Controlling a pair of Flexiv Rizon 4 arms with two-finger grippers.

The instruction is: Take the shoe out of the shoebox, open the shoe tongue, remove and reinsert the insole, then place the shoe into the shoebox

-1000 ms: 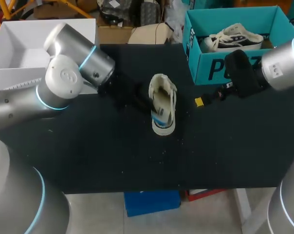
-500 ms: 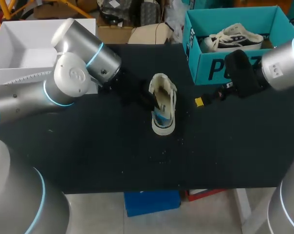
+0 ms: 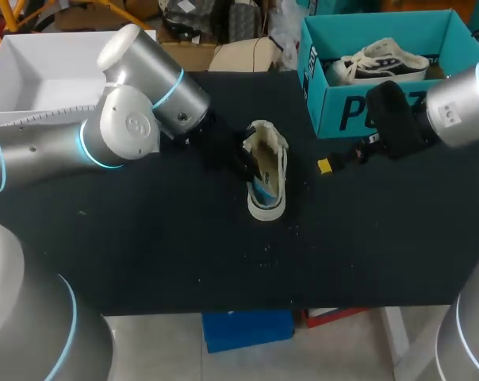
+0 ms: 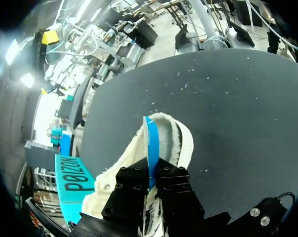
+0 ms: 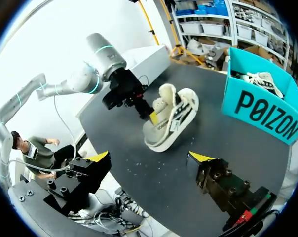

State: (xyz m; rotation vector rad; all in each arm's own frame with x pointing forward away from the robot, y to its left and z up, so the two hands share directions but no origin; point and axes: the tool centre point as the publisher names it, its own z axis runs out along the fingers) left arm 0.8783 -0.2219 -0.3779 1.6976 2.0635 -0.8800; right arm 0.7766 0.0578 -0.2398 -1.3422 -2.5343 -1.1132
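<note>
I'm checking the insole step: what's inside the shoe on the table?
The blue insole stands on edge inside the shoe, pinched by the left hand. The hand covers the shoe's floor and the insole's lower part.

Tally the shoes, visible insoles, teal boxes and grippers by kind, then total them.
Shoes: 2 (loose shoe, boxed shoe)
Insoles: 1 (blue insole)
Teal boxes: at least 3 (teal shoebox, more behind it)
Grippers: 2 (left gripper, right gripper)
Total: at least 8
</note>
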